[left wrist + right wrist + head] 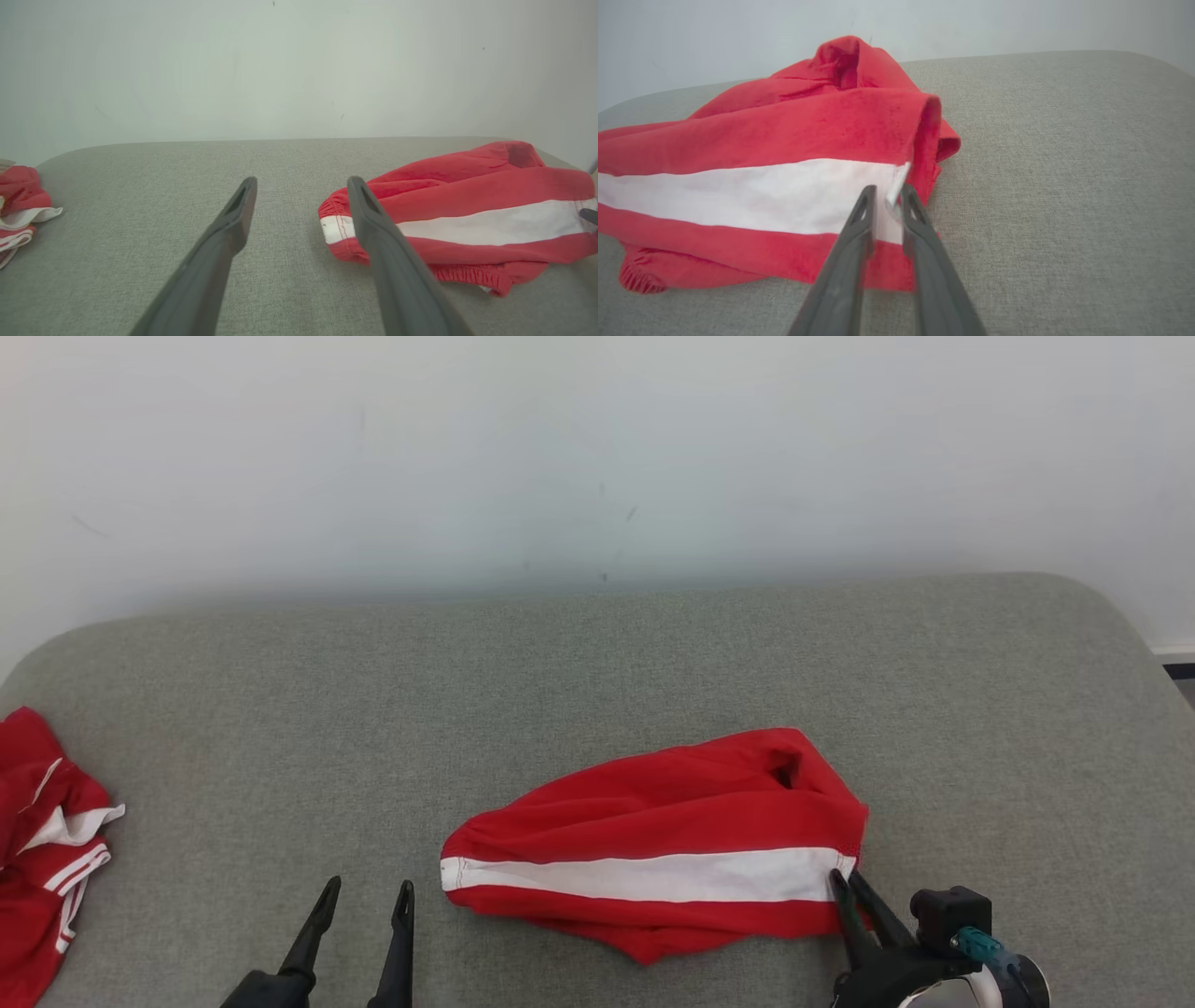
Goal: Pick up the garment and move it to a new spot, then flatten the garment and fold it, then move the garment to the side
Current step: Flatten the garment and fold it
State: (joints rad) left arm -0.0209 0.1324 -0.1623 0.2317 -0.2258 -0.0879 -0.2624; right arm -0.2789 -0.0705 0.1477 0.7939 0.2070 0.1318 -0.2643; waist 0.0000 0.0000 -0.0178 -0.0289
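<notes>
Head view: for the pickup my right gripper (888,190) pinches the garment (808,126) at its stripe's end, my left gripper (369,887) gapes near it, so lifting should come next.

Red fabric shorts (667,803) with one broad white stripe lie bunched and loosely folded, running left to right, right of centre toward the near edge, gathered waistband leftward.

Cameras: three views
Our head view looks down from above; our wrist views sit low and near, facing the wall (299,70); all share the garment (653,812).
</notes>
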